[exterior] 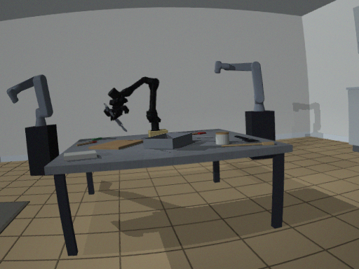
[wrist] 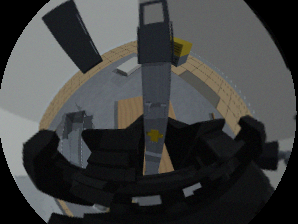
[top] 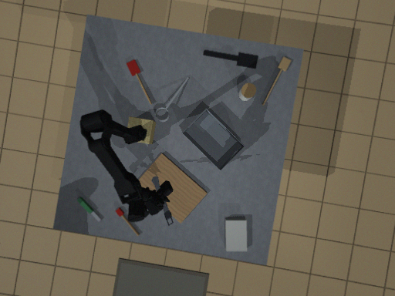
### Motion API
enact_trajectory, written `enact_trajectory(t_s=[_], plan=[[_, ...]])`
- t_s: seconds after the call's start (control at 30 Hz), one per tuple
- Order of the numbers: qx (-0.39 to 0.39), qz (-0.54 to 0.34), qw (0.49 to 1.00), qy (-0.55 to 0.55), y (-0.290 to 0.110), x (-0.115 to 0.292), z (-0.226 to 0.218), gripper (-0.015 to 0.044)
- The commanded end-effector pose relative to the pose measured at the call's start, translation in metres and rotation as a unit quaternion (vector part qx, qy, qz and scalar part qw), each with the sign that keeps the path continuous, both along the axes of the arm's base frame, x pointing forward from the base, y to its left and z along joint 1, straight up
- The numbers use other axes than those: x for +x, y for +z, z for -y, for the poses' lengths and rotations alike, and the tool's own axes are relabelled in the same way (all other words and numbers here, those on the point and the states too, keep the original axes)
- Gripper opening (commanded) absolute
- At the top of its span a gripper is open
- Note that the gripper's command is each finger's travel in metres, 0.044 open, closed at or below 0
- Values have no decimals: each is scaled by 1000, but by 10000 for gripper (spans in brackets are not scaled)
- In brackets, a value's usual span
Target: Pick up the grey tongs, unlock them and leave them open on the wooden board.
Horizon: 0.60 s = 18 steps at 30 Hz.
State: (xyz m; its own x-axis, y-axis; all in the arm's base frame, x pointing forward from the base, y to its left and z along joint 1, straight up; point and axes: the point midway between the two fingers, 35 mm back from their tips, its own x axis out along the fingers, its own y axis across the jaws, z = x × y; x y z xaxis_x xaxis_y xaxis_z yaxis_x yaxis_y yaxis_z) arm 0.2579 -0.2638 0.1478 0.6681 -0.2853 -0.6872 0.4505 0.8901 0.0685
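My gripper [top: 158, 197] [exterior: 114, 111] [wrist: 150, 116] is shut on the grey tongs [top: 168, 216] [exterior: 120, 125] [wrist: 154, 76] and holds them around their middle. The tongs hang in the air, well above the table, over the near-left edge of the wooden board [top: 185, 189] [exterior: 116, 143]. They are tilted, with one end lower and pointing towards the board. In the wrist view their two arms look pressed together as one bar. The dark roasting tin [top: 214, 139] [exterior: 172, 141] stands empty beside the board.
A ladle [top: 170, 102], a red spatula [top: 133, 68], a black tool [top: 235, 58], a wooden spatula [top: 279, 73] and a cup [top: 248, 91] [exterior: 221, 138] lie at the far side. A green marker [top: 87, 206], a small red-tipped tool [top: 125, 219] and a white block [top: 236, 233] [exterior: 80, 154] lie nearby.
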Motion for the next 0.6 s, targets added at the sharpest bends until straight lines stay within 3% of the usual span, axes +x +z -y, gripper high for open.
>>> enact_trajectory(t_s=[0.0, 0.57], plan=[[11, -29, 1000, 1, -3, 4, 2, -150], [71, -170, 983, 10, -22, 10, 0, -150]])
